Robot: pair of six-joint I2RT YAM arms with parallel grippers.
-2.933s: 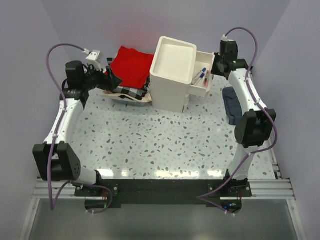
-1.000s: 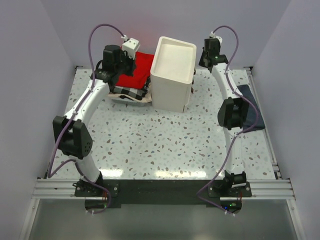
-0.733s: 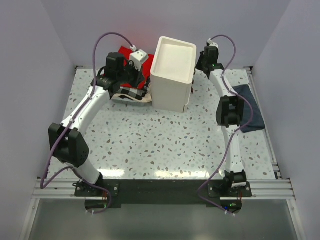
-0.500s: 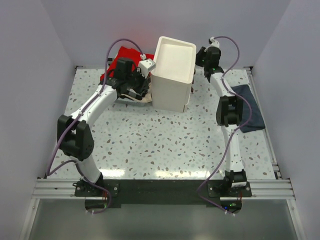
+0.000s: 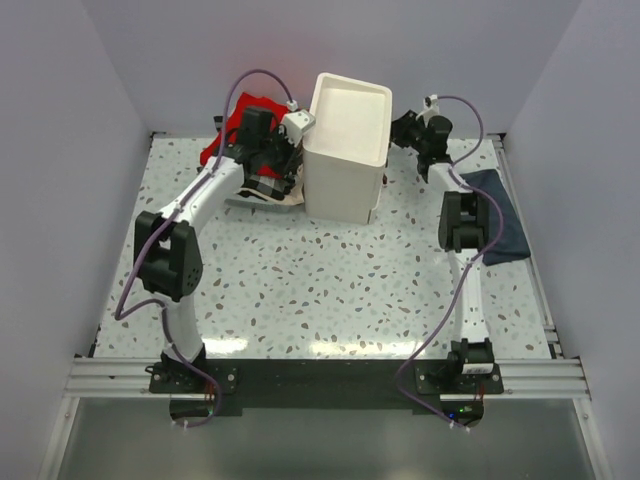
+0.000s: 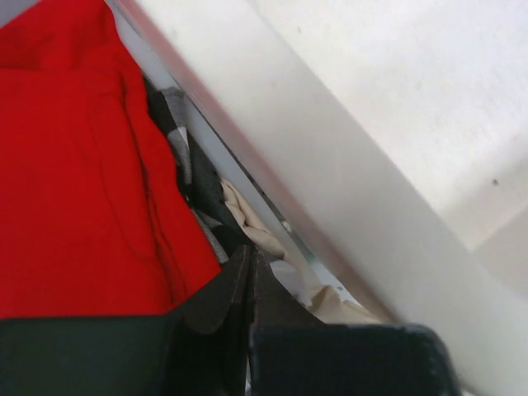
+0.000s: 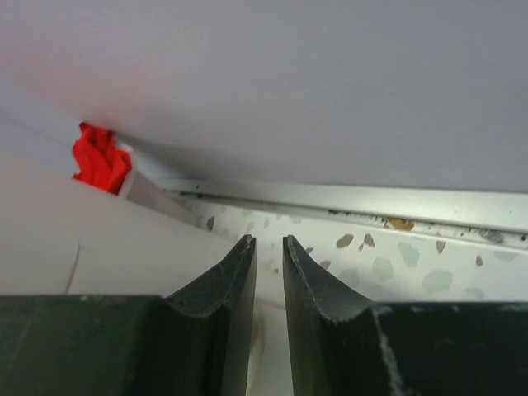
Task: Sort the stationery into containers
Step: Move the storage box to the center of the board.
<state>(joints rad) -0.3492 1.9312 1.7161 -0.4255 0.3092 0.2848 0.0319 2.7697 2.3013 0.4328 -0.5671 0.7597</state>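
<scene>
- A robot test cell in a lab, not a lived-in room.
- Plain lilac-grey wall panels (image 5: 60, 150) box in three sides.
- The speckled terrazzo-pattern tabletop (image 5: 320, 280) has an aluminium rail (image 5: 330, 378) at its near edge.
- Two white-and-black arms are bolted there, purple cables (image 5: 455, 300) looping along them.
- A few staged props sit at the back: a white drawer unit (image 5: 343, 150), red folded cloths (image 5: 232, 125).

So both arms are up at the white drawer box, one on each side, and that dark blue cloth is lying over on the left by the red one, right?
Not quite. The dark blue cloth lies on the right side of the table, apart from the red cloth, as the top external view shows. The rest holds: the left gripper and right gripper flank the white drawer box.
</scene>
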